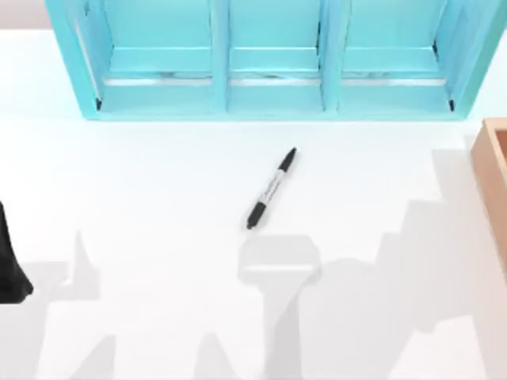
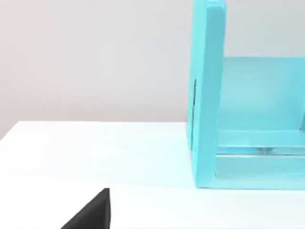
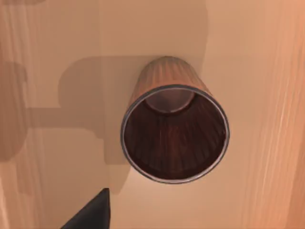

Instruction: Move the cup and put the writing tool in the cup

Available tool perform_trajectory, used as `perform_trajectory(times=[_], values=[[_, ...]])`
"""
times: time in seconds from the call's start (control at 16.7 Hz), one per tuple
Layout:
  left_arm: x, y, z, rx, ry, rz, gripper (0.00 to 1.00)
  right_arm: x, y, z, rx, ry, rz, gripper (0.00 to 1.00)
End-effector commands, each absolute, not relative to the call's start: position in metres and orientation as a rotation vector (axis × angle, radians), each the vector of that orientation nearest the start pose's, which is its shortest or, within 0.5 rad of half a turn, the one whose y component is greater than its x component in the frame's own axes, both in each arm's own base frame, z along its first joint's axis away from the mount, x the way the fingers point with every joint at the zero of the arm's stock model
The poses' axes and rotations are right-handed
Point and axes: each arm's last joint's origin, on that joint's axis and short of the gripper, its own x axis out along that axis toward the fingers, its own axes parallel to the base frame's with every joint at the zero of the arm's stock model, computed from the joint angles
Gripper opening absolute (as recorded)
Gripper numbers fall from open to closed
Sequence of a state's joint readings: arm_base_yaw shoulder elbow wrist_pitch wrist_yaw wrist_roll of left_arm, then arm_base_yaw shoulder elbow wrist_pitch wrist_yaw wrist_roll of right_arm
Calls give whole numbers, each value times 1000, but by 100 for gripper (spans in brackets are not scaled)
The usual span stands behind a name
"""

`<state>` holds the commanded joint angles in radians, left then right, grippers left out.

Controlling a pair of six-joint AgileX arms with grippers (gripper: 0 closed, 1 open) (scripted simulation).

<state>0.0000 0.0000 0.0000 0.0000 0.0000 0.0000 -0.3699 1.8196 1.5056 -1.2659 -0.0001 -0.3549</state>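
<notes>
Right gripper hangs above the cup (image 3: pixel 174 136); I cannot tell how open it is. That cup stands in the wooden box (image 1: pixel 493 162) at the table's right edge. Bumped on its rim, it could tip. Mid-table lies the marker (image 1: pixel 271 188).

Matte black arm casing (image 1: pixel 9 265), smooth, unmarked

Bright, even light washed the white counter (image 1: pixel 158 198); soft grey shadows lay across its near half, edges slightly blurred.
</notes>
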Motion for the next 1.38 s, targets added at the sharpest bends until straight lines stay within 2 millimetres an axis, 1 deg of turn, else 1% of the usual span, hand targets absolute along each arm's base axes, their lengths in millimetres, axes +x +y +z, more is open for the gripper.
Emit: perform_trajectory(times=[0.24,0.36,0.48,0.72,1.38], values=[[106,-1,160,0,0,0,100,322,-122,189,6,1562,-10,100],[106,-1,160,0,0,0,100,320,-121,169,8,1568,-9,100],[106,-1,160,0,0,0,100,318,-121,160,10,1574,-7,100],[106,-1,160,0,0,0,100,318,-121,159,10,1574,-7,100],[106,-1,160,0,0,0,100,318,-121,159,10,1574,-7,17]])
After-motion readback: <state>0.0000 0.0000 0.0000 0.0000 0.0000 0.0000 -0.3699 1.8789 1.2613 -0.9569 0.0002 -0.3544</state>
